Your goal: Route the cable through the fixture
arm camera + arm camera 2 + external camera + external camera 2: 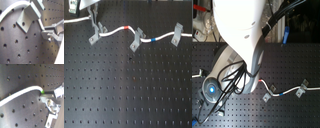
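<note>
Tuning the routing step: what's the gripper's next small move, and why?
Probably ease the cable down into the clip at the first exterior view's left. The gripper appears shut on the cable just above that clip, while the cable already runs past the middle clip and the far clip. Whether it is seated in the near clip cannot be told.

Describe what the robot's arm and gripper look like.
The arm has a glossy white shell with a grey joint section and a round blue-lit button near its end; black cables loop along it. The gripper is silver-grey metal with angular machined fingers.
</note>
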### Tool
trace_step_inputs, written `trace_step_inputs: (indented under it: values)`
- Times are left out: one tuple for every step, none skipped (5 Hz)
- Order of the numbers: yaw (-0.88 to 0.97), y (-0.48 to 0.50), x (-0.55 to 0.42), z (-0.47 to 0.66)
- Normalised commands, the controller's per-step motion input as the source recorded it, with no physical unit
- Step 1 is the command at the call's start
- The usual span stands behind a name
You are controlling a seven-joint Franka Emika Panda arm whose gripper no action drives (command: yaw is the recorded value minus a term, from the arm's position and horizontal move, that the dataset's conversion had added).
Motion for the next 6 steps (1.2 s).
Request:
trace_step_inputs:
  values:
    - [0.02, -0.187, 0.121, -0.09]
    - [0.12, -0.366, 0.236, -0.20]
    - [0.21, -0.417, 0.175, -0.15]
    - [0.27, -0.443, -0.091, -0.20]
    - [0.28, -0.426, -0.268, -0.26]
    - [0.17, -0.290, -0.280, -0.09]
